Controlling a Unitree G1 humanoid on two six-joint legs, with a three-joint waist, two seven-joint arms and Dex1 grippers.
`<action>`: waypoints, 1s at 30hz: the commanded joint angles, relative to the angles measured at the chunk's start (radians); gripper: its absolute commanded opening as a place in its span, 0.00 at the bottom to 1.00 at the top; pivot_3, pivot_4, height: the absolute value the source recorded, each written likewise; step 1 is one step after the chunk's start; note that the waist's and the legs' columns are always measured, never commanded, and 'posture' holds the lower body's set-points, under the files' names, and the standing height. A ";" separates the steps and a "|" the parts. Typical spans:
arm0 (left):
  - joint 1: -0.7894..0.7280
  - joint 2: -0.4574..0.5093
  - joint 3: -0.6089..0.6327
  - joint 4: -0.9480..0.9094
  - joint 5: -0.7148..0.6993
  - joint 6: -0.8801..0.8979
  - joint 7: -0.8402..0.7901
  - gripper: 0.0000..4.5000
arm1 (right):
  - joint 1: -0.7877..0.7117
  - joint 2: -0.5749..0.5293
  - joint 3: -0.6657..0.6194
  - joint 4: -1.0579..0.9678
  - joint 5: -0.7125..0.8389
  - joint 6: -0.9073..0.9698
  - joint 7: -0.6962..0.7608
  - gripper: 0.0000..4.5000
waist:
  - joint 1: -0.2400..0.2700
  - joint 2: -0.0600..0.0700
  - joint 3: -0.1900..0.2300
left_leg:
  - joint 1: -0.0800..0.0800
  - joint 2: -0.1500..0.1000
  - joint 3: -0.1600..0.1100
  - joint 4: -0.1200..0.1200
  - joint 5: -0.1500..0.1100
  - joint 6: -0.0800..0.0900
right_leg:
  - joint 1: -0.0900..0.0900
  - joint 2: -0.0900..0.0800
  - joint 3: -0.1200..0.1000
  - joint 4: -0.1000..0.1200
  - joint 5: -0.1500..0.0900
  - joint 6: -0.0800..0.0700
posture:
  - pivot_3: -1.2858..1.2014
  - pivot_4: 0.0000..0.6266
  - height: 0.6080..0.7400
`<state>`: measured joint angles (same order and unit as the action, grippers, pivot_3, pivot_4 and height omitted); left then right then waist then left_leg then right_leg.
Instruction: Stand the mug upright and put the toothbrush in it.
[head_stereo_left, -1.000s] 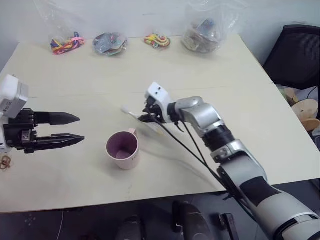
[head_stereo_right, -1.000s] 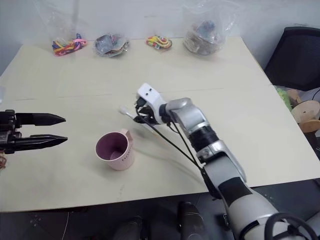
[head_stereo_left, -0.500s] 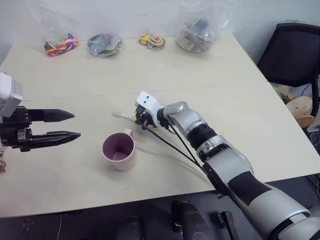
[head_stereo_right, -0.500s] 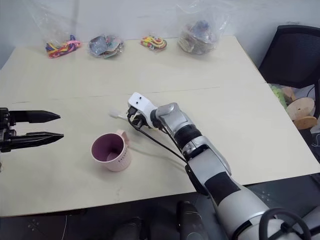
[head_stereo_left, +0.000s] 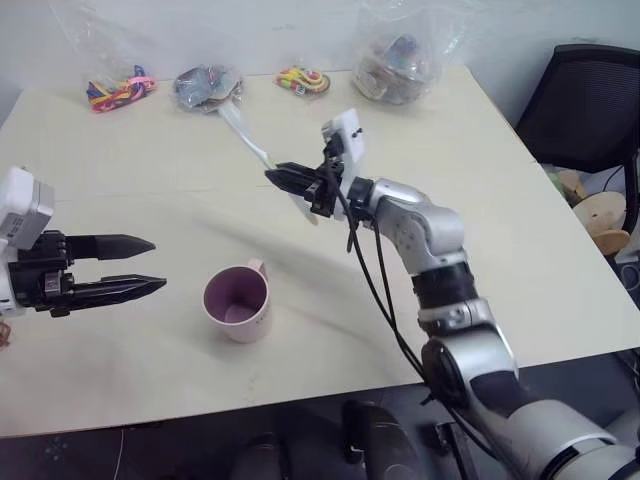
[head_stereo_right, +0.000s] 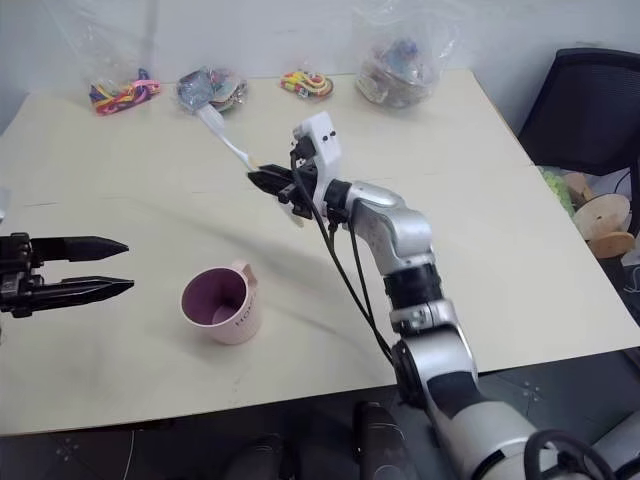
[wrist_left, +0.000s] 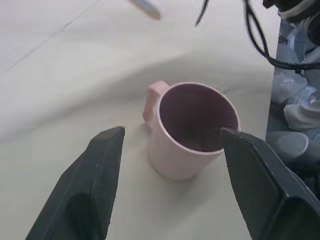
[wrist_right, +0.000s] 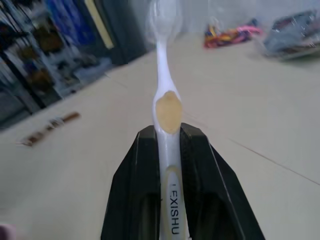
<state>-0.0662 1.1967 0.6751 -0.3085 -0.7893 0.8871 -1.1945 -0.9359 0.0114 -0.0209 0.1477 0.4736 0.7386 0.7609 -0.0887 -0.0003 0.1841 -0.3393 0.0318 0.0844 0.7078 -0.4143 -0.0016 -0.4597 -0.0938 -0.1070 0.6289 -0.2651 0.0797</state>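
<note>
- Standing up on the tabletop is the pink mug, with its handle at the back
- The right gripper is clamped on the toothbrush and holds it up in the air, above and behind the mug
- The toothbrush points its white bristle end toward the bags at the far edge
- The left gripper hangs beside the mug with its fingers apart, not touching it

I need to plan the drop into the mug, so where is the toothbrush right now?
The toothbrush is off the table, clamped in the right pincer above and behind the upright mug, bristle head toward the bags at the far edge.
</note>
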 joint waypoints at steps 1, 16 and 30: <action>0.007 0.002 0.061 -0.021 -0.018 0.006 -0.008 0.72 | 0.091 0.052 0.041 -0.252 0.146 0.103 -0.021 0.05 | 0.003 0.000 0.000 | 0.000 0.000 0.000 0.000 0.000 0.000 | 0.000 0.000 0.000 0.000 0.000 0.000 | 0.52 0.24 1.00; 0.015 0.065 0.109 -0.006 -0.018 0.041 -0.049 0.72 | 0.267 0.231 0.259 -0.192 0.092 -0.177 -0.126 0.05 | 0.000 -0.001 0.000 | 0.003 -0.002 0.010 -0.002 0.001 -0.001 | 0.000 0.001 -0.001 0.001 0.000 -0.001 | 0.52 0.24 1.00; 0.022 0.081 0.139 0.010 0.005 0.040 -0.076 0.72 | 0.323 0.201 0.317 -0.198 0.123 -0.301 -0.153 0.69 | 0.000 -0.001 0.000 | 0.003 -0.002 0.010 -0.002 0.001 -0.002 | 0.000 0.001 -0.001 0.001 -0.001 -0.001 | 0.52 0.24 1.00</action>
<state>-0.0350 1.2585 0.7855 -0.3024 -0.7889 0.9372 -1.2619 -0.6231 0.1407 0.2916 0.0108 0.5729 0.4571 0.5991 -0.0891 -0.0011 0.1836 -0.3366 0.0302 0.0948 0.7056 -0.4135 -0.0032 -0.4598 -0.0930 -0.1076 0.6294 -0.2657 0.0788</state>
